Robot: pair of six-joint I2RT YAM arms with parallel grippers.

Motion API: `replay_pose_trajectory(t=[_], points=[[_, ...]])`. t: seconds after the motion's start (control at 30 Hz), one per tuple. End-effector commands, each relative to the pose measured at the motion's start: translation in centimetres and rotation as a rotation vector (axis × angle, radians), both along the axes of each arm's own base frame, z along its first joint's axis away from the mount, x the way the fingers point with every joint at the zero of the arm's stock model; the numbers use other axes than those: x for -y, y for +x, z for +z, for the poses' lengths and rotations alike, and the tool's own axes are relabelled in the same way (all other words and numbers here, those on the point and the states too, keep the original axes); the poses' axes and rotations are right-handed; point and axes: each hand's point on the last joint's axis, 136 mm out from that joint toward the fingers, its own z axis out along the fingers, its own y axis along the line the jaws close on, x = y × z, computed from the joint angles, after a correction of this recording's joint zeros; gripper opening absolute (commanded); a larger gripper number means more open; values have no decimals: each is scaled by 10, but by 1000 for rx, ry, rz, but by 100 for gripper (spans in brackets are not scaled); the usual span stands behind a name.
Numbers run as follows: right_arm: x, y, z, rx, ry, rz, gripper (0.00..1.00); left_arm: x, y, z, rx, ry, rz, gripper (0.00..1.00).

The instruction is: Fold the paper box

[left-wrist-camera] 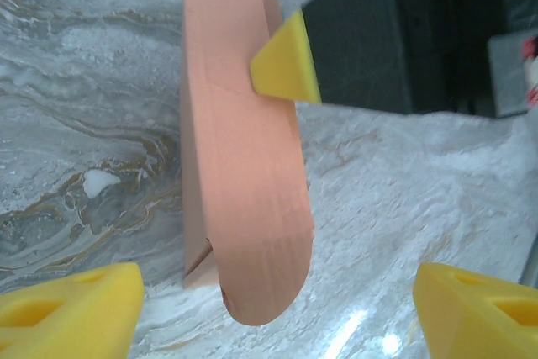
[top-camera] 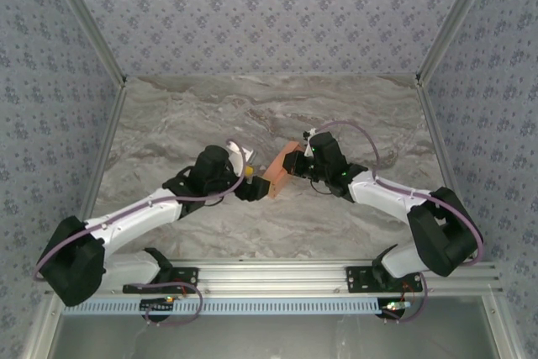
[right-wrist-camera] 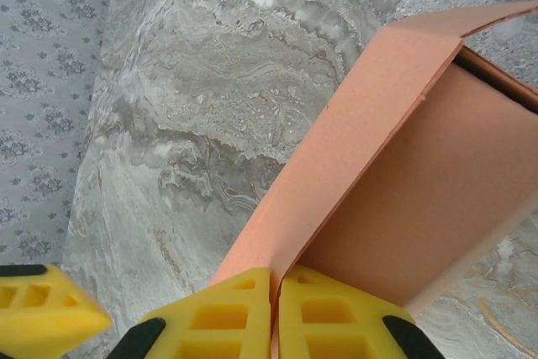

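Note:
The paper box (top-camera: 281,171) is salmon-orange card, partly folded and held up above the middle of the table between both grippers. In the left wrist view its rounded flap (left-wrist-camera: 256,208) hangs toward the camera. My left gripper (left-wrist-camera: 273,317) is wide open, with its yellow fingers (left-wrist-camera: 71,308) far apart on either side of the flap and not touching it. My right gripper (right-wrist-camera: 275,313) is shut on the edge of a box panel (right-wrist-camera: 403,199), and its yellow fingertip (left-wrist-camera: 286,60) presses the far part of the box. From above, the left gripper (top-camera: 257,186) and right gripper (top-camera: 298,166) face each other across the box.
The marble-patterned table (top-camera: 210,115) is bounded by patterned walls on the left, back and right. An aluminium rail (top-camera: 277,273) carrying the arm bases runs along the near edge. A yellow fingertip (right-wrist-camera: 42,313) of the other gripper sits at the lower left of the right wrist view.

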Motion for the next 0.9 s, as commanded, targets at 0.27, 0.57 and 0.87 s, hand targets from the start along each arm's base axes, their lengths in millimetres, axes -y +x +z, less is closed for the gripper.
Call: replay_pose_trajectory(t=[0.27, 0.57, 0.87], points=[[6, 0, -14, -24, -71, -15, 9, 34, 25, -13, 134, 144, -43, 78], [6, 1, -12, -20, -66, -18, 10, 47, 29, -30, 116, 160, -84, 62], [6, 6, 8, 25, -52, -16, 16, 44, 36, -35, 125, 168, -78, 48]])
